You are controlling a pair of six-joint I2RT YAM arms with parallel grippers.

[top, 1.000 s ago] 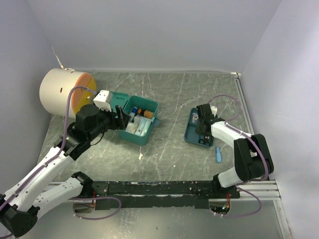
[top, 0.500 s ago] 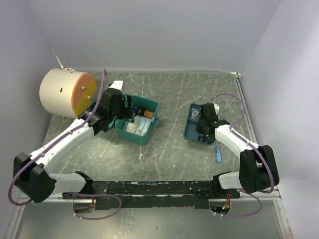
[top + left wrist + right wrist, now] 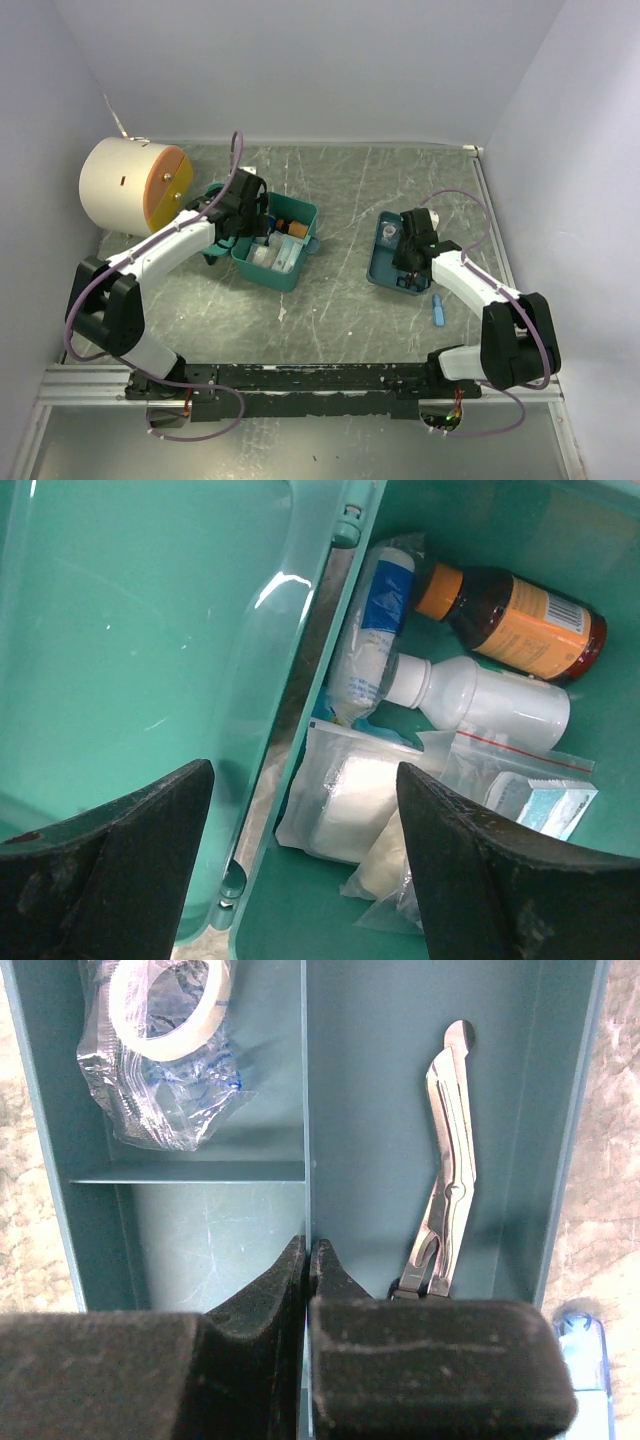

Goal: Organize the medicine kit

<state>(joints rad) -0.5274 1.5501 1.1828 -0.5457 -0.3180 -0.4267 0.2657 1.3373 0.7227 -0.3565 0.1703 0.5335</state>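
Observation:
The medicine kit (image 3: 276,279) is a teal box lying open left of centre, its lid (image 3: 150,630) folded out to the left. It holds a brown bottle (image 3: 515,625), a white bottle (image 3: 480,695), a blue-and-white tube (image 3: 370,630) and white packets (image 3: 350,810). My left gripper (image 3: 240,225) hangs open and empty just above the hinge, one finger over the lid and one over the box (image 3: 302,770). My right gripper (image 3: 408,255) is shut on the middle divider (image 3: 306,1110) of the darker teal tray (image 3: 383,272).
The tray holds metal shears (image 3: 447,1160) and a bagged tape roll (image 3: 165,1020). A small blue item (image 3: 438,308) lies on the table right of the tray. A big cream cylinder with an orange face (image 3: 125,185) stands at the far left.
My left arm has stretched out and its gripper has moved back and right, from beside the kit to over its hinge. My right gripper stays clamped on the tray.

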